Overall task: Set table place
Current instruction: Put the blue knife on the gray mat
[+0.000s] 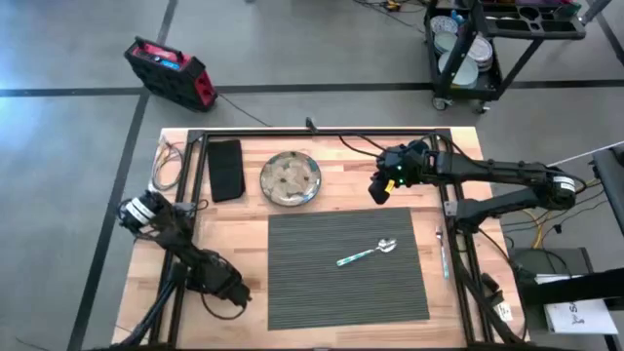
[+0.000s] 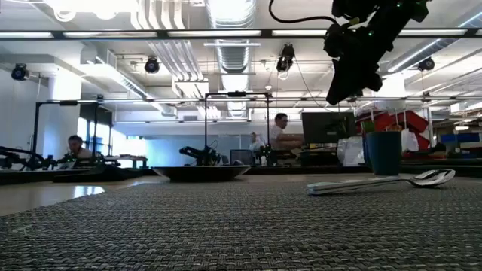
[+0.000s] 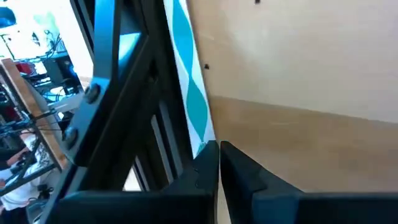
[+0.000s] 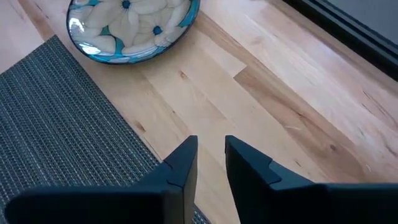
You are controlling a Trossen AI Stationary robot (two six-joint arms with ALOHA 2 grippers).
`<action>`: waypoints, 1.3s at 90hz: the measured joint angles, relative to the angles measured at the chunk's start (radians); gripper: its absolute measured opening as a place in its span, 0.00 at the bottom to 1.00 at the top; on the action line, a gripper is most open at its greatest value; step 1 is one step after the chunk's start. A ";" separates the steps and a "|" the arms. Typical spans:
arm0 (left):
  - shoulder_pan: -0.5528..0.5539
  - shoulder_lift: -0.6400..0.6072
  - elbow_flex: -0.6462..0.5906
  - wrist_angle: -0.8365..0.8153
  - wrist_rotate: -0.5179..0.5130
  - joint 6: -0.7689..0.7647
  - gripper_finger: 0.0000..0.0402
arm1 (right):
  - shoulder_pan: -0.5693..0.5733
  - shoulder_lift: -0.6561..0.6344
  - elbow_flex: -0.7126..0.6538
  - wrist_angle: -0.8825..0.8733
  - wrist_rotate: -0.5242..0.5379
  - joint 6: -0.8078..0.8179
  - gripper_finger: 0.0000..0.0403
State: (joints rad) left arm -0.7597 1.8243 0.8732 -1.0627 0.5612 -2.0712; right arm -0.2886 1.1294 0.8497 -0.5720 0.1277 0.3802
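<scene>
Grey ribbed placemat [image 1: 348, 268] lies on the butcher-block table [image 1: 244, 226] holding a teal-handled spoon [image 1: 366, 253], left gripper [image 1: 237, 292] nearly closed at its near-left corner, right gripper [image 1: 378, 190] slightly open above bare wood beyond, floral plate [image 1: 291, 178] farther back.

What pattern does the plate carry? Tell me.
The plate has pale flowers with blue centres and a blue rim, clearest in the right wrist view.
</scene>
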 joint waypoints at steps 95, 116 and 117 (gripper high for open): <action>-0.104 -0.010 0.002 0.002 0.119 0.010 0.00 | 0.000 0.000 0.000 0.015 0.000 -0.014 0.14; -0.117 -0.011 -0.017 0.034 0.136 -0.014 0.00 | 0.000 0.000 0.000 0.016 0.000 -0.014 0.15; -0.116 -0.011 -0.016 0.034 0.135 -0.012 0.00 | 0.000 0.000 0.000 0.016 0.000 -0.014 0.14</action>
State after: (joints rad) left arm -0.8756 1.8137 0.8567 -1.0283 0.6964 -2.0834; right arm -0.2882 1.1290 0.8497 -0.5556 0.1279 0.3660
